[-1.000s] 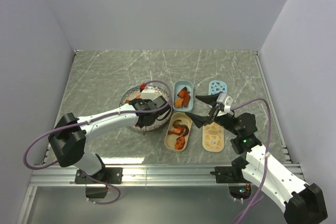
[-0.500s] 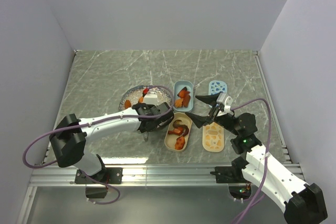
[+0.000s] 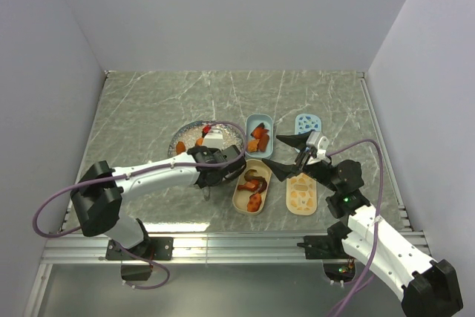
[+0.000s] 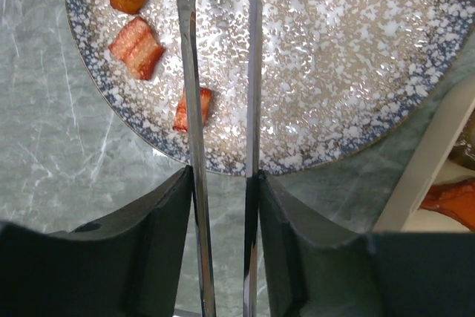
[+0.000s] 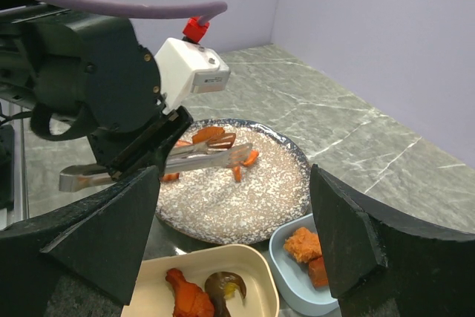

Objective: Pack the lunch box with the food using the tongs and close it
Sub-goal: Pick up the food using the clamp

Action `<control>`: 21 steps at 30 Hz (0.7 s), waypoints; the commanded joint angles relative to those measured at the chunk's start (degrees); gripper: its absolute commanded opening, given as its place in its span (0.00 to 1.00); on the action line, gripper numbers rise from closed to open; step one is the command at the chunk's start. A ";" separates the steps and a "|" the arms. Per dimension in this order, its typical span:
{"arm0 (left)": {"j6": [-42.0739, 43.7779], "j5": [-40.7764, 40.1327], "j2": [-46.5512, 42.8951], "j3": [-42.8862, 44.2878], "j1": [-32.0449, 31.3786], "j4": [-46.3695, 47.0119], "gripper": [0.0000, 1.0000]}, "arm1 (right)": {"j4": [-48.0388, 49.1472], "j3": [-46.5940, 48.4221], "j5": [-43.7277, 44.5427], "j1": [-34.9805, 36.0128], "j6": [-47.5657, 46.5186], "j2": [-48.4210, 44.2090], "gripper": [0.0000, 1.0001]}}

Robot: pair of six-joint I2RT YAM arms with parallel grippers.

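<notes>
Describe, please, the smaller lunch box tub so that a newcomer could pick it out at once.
Start from the speckled plate near the middle of the marbled table. Just right of its rim sits a light-blue oval tub with orange chunks inside. It is smaller than the cream tub on its near side, and plain where the blue lid farther right is patterned.

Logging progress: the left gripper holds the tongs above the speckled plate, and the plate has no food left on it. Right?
Not quite. The left gripper holds the tongs above the speckled plate, but the plate has several food chunks on it, as the left wrist view shows.
</notes>
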 commanded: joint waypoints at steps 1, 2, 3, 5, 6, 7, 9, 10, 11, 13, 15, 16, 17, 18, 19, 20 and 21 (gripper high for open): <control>1.88 0.46 0.41 0.15 1.76 3.01 0.48 | 1.75 0.08 -0.57 -0.23 -0.22 -0.73 0.88; 2.15 0.64 0.32 -0.12 2.11 3.19 0.51 | 1.75 0.08 -0.74 -0.23 -0.22 -0.73 0.89; 2.15 0.55 0.14 -0.56 2.55 3.19 0.54 | 1.75 0.16 -0.74 -0.14 -0.22 -0.64 0.88; 2.32 0.46 -0.38 -0.65 2.56 3.63 0.55 | 1.75 0.16 -0.74 -0.14 -0.13 -0.55 0.89; 2.50 0.55 -0.82 -0.65 2.56 3.98 0.55 | 1.75 0.08 -0.74 -0.22 -0.13 -0.55 0.88; 3.11 0.81 -1.09 -0.65 2.64 4.24 0.55 | 1.75 0.16 -0.83 -0.14 -0.13 -0.55 0.88; 4.43 1.08 -1.52 -0.74 2.64 5.56 0.55 | 1.75 0.08 -0.83 -0.22 -0.13 -0.64 0.88; 4.96 1.43 -1.61 -0.74 2.64 6.17 0.54 | 1.75 -0.01 -0.74 -0.14 -0.13 -0.73 0.88; 5.48 2.21 -1.70 -0.82 2.73 7.48 0.54 | 1.75 -0.01 -0.65 -0.14 -0.13 -0.73 0.88; 7.24 3.27 -1.79 -1.35 3.08 9.33 0.52 | 1.75 0.08 -0.57 -0.14 -0.22 -0.73 0.88; 7.95 4.24 -1.27 -1.88 3.61 10.30 0.49 | 1.75 0.16 -0.65 -0.14 -0.22 -0.64 0.88; 7.78 4.15 -1.09 -1.88 3.70 10.22 0.49 | 1.75 0.16 -0.57 -0.14 -0.22 -0.64 0.88; 7.77 4.07 -0.91 -1.97 4.05 10.13 0.48 | 1.75 0.08 -0.65 -0.14 -0.31 -0.55 0.88; 7.77 4.07 -0.91 -2.05 4.14 10.05 0.47 | 1.84 0.08 -0.65 -0.22 -0.22 -0.64 0.88; 7.77 3.98 -0.91 -2.06 4.14 9.96 0.46 | 1.75 0.16 -0.65 -0.14 -0.31 -0.55 0.88; 7.86 4.06 -1.09 -2.14 4.31 10.04 0.44 | 1.75 0.16 -0.65 -0.14 -0.31 -0.55 0.89; 7.86 3.98 -1.26 -2.23 4.40 10.13 0.41 | 1.84 0.08 -0.57 -0.14 -0.31 -0.47 0.88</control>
